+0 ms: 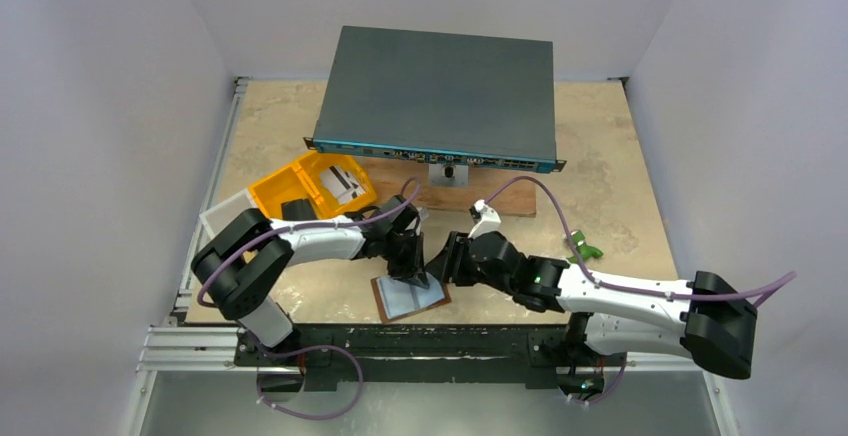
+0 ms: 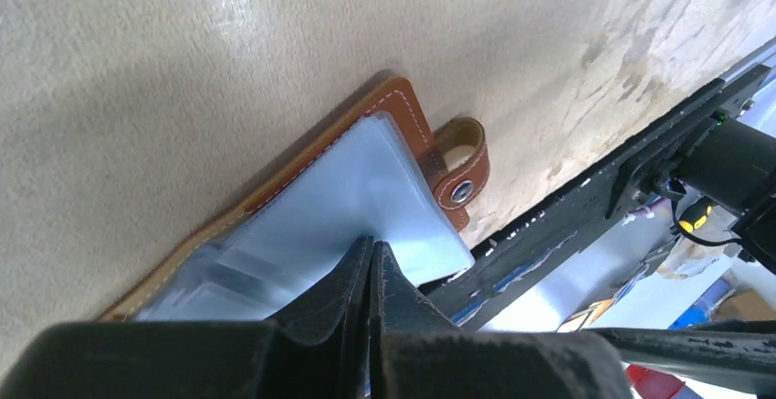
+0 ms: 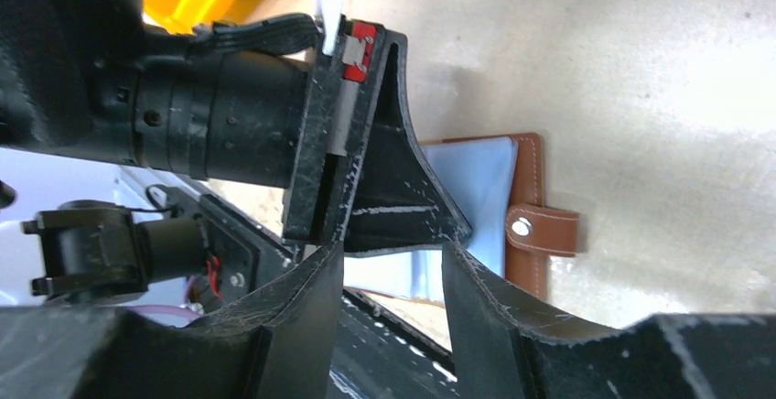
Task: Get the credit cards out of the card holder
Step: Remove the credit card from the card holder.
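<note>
Left fingers (image 2: 339, 303) pressed together on the open brown card holder (image 2: 366, 188), pale-blue inside; right fingers (image 3: 494, 307) apart

On table (image 1: 620, 186) near edge: card holder (image 1: 402, 302) (tray (image 1: 268, 194) behind, to L)

A flat dark grey network switch (image 1: 440, 91) sits at the far middle of the tan, mottled table (image 1: 610, 176), its blue front edge lined with ports and facing the near side. It is propped on a brown wooden block (image 1: 480, 194) under that front edge. To its left lies a yellow plastic tray (image 1: 275, 191), turned at an angle, with a clear plastic box (image 1: 215, 218) just beside it on the left. A small green object (image 1: 583, 250) lies well apart on the right. White walls (image 1: 100, 106) enclose three sides, and a metal rail (image 1: 190, 346) runs along the near edge.
</note>
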Robot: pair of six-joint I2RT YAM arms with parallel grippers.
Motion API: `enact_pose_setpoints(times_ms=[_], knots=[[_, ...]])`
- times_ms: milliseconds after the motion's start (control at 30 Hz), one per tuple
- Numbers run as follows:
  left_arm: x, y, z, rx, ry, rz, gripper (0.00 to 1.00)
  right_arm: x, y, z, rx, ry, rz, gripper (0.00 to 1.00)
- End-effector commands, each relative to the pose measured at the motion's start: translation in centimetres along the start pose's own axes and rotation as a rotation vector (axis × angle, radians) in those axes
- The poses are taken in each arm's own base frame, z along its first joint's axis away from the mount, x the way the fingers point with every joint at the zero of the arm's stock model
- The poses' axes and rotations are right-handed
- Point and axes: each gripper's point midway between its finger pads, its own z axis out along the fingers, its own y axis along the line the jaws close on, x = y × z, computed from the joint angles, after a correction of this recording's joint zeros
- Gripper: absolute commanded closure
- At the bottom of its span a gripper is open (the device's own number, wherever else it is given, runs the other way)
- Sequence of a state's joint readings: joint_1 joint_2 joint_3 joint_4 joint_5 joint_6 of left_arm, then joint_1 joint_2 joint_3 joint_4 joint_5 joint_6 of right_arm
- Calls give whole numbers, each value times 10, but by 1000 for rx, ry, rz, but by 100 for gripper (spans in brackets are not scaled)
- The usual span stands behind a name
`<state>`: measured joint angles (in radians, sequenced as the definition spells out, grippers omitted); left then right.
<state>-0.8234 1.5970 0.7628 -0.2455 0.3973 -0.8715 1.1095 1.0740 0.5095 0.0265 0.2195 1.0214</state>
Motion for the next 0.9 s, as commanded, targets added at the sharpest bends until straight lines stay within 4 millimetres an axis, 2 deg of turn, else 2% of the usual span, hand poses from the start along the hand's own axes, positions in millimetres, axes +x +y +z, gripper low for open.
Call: enact_pose_setpoints(times_ms=[0,233,467,633,867], knots=[[-11,-18,2,46,-18,18,100,2,-12,2,42,-3,-5,58],[-12,-20,-36,14,-106,70,97,13,5,11,-1,44,-51,65],[-7,-4,-51,-47,-134,71,97,19,25,23,-20,76,-103,69],[-3,26,-68,-133,-192,17,97,26,31,30,-21,110,-144,68],[1,77,-96,-213,-301,-148,93,49,23,54,123,188,-289,61]])
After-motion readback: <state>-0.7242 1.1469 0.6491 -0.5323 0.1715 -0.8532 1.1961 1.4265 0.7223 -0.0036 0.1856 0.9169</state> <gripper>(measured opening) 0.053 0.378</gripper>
